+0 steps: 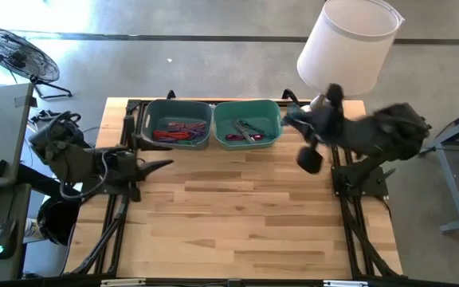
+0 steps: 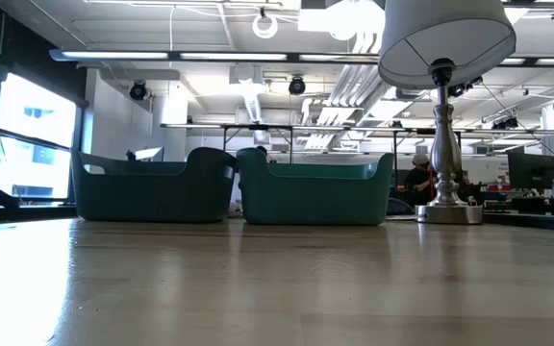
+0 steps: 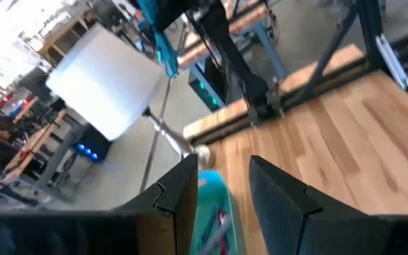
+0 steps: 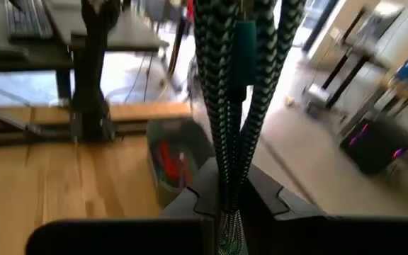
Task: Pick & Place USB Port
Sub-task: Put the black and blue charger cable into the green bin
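Note:
My right gripper (image 1: 292, 119) is up in the air by the right end of the right teal bin (image 1: 248, 125). It is shut on a green-and-black braided cable (image 4: 222, 92) with a teal piece on it. My left gripper (image 1: 166, 165) is open and empty above the table's left part, near the left teal bin (image 1: 178, 126), which holds red cables (image 1: 178, 130). That bin also shows in the right wrist view (image 4: 179, 159). In the left wrist view, the left gripper (image 3: 222, 191) points toward the right bin (image 3: 214, 212). Neither gripper shows in the low view. My right gripper pinches the braided cable between its two fingers (image 4: 197, 198). It holds a bunch of two or three strands (image 4: 227, 184) that lie side by side. The strands run on past the fingertips. No part of the cable shows lying on the table.
A lamp with a white shade (image 1: 347, 44) stands at the table's far right corner, close behind my right arm. Its metal base shows in the low view (image 2: 448, 211). The right bin holds a few dark and red items (image 1: 245, 131). The wooden table top (image 1: 237, 215) lies in front of the bins.

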Motion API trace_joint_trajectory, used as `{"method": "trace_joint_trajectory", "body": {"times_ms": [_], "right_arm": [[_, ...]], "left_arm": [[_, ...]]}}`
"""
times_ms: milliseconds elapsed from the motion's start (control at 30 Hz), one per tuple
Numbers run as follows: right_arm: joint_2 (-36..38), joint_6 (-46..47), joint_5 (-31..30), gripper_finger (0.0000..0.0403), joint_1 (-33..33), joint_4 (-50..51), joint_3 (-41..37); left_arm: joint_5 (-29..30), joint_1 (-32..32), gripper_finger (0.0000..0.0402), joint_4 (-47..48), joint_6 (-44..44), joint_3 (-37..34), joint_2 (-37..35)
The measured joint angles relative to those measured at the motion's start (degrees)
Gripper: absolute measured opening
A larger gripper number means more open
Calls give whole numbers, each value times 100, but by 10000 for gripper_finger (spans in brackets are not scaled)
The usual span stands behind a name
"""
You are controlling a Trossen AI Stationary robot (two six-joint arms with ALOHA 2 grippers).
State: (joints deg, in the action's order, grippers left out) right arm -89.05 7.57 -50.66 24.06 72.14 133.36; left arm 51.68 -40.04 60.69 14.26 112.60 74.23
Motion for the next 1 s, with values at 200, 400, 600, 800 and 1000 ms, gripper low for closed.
{"method": "trace_joint_trajectory", "body": {"times_ms": [200,400,600,800,1000], "right_arm": [[-210,-167,1598,20,-1542,-200,-577],[-245,-240,2801,20,-2714,-777,-1871],[-245,-312,3386,20,-3311,-1490,-2741],[-245,-325,3474,20,-3784,-1634,-3379],[-245,-317,3768,20,-4275,-2049,-4054]], "left_arm": [[268,-89,124,1076,-631,0,-93],[261,-89,124,1745,-1019,-2,-214],[91,-89,124,1873,-1044,-2,-397],[14,-89,124,2067,-1042,-2,-483],[-65,-87,124,2223,-1038,-2,-527]]}}
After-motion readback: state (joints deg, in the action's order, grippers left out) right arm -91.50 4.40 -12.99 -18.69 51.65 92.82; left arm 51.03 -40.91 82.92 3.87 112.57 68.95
